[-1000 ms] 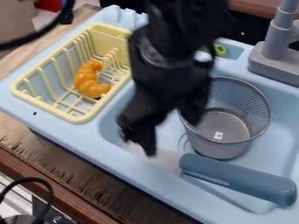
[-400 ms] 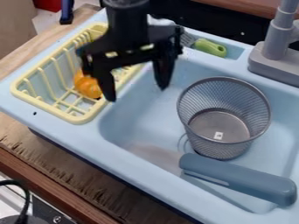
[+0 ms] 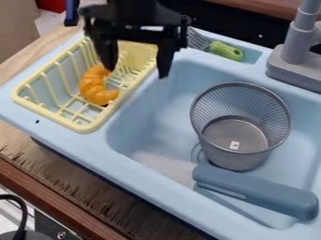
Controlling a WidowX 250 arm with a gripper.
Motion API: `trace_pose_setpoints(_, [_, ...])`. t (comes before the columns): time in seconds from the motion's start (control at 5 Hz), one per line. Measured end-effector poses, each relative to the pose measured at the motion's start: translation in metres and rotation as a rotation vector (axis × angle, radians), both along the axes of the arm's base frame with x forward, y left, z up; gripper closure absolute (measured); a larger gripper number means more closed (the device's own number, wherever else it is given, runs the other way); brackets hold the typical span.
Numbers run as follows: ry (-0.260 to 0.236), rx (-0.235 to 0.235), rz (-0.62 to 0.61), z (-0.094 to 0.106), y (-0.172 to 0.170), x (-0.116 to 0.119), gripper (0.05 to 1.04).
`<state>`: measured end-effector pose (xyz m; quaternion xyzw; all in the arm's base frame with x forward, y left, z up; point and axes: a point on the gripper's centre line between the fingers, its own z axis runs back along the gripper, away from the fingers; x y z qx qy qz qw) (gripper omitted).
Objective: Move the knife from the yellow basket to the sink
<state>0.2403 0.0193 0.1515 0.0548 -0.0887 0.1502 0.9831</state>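
- One wooden worktop (image 3: 37, 152) carries the whole set; its flat surface gives the sink unit a firm footing.
- The pale blue sink (image 3: 156, 126) has its basin sunk below the rim, so whatever is laid there is walled in. It is the knife's goal.
- The yellow basket (image 3: 50, 117) sits on the ledge beside the basin, which makes for a short carry over the edge.
- The black pincer (image 3: 136, 71) hangs over the basket's far part and the basin's edge, spread wide and pinching nothing. Held up there, it is well apart from the knife, as suits a finished delivery; I judge that only backing away remains.
- The knife (image 3: 255, 192) lies in the sink, blade towards the basket side, blue-grey handle towards the near right. Lying low, it seems unlikely to tip.
- The mesh cup (image 3: 241, 159) stands in the basin just beyond the handle; regrasping could knock it.
- The orange croissant (image 3: 97, 89) rests in the basket, kept in by its slatted walls.
- The green-handled fork (image 3: 225, 50) lies in the back recess, out of the knife's way.
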Motion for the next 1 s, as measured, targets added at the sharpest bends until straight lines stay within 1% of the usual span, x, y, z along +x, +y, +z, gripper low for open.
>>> trace_pose_setpoints(0.2, [0.099,0.008,-0.253,-0.003,0.004,0.020,0.102])
trace_pose_setpoints(0.4, [0.068,0.034,-0.384,-0.004,0.015,0.030,0.101])
trace_pose_setpoints(0.6, [0.080,0.013,-0.394,-0.009,0.014,0.042,0.101])
trace_pose_setpoints(0.8, [0.056,-0.039,-0.410,-0.001,-0.005,0.052,0.101])
trace_pose_setpoints(1.0, [0.058,-0.072,-0.371,0.002,-0.024,0.062,0.102])
